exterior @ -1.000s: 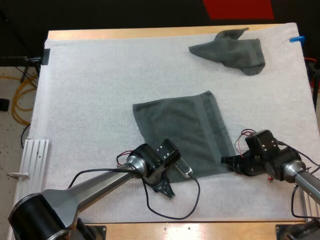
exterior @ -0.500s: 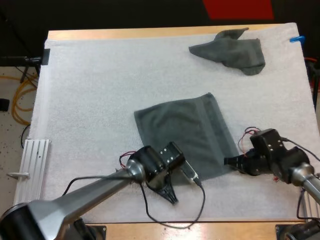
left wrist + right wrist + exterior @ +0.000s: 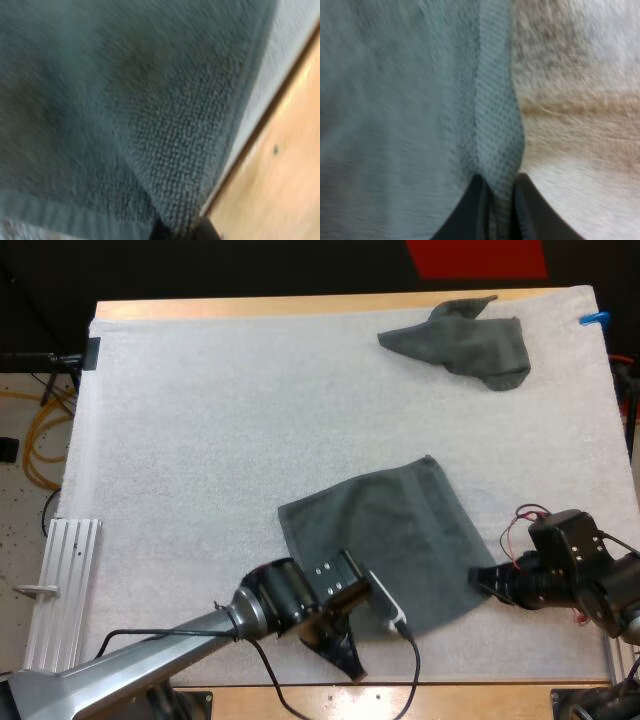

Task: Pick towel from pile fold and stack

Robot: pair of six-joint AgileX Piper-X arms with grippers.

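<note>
- Two dark grey-green towels lie on the white mat (image 3: 220, 420) that covers the wooden table (image 3: 300, 306).
- One, the spread towel (image 3: 385, 540), lies open and skewed near the mat's near edge, between the two arms.
- The other, the crumpled towel (image 3: 462, 343), sits bunched at the mat's far right, well apart from both arms. How its layers fold cannot be made out.
- Two grippers are at work, one on each near corner of the spread towel.
- The left gripper (image 3: 338, 638) is clenched on the towel's near-left corner. In the high view the arm's wrist covers that corner.
- In the left wrist view the left gripper (image 3: 179, 231) pinches the hem of the spread towel (image 3: 125, 100). Just a sliver of each black finger is visible. A strip of mat (image 3: 295, 30) and the table's bare wood (image 3: 280, 190) lie just beside the corner.
- The right gripper (image 3: 485, 582) grasps the towel's near-right corner, and the picture's right edge cuts off its arm.
- In the right wrist view the right gripper (image 3: 500, 210) presses the towel's woven border from both sides. The spread towel (image 3: 395, 100) runs off to one side and the mat (image 3: 580, 100) to the other.
- One raised ridge of hem stands between the right gripper's fingers (image 3: 477, 210).
</note>
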